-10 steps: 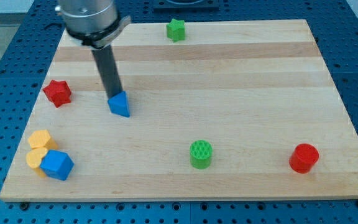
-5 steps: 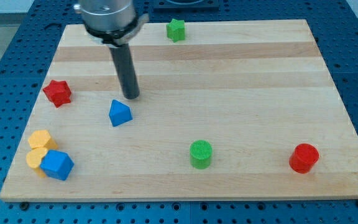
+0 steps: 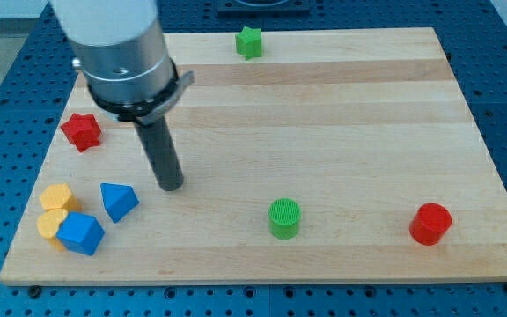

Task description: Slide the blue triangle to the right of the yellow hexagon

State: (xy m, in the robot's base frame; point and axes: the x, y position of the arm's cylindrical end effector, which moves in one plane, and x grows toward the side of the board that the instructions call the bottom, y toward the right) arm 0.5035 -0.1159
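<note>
Blue triangle (image 3: 119,201) low at the view's left, just right of yellow hexagon (image 3: 58,197), with my tip (image 3: 172,186) near its upper right, not touching; blue block (image 3: 81,233) and yellow block (image 3: 50,224) crowded below, red star (image 3: 82,130) above; no fingers, only rod.

Red star (image 3: 81,131) at view's left, green star (image 3: 249,41) at top, green cylinder (image 3: 283,218), red cylinder (image 3: 430,223), blue cube (image 3: 81,233)

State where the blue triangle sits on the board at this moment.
The blue triangle lies near the view's bottom left, just right of the yellow hexagon and the blue block, with my tip a little to its right, apart.
</note>
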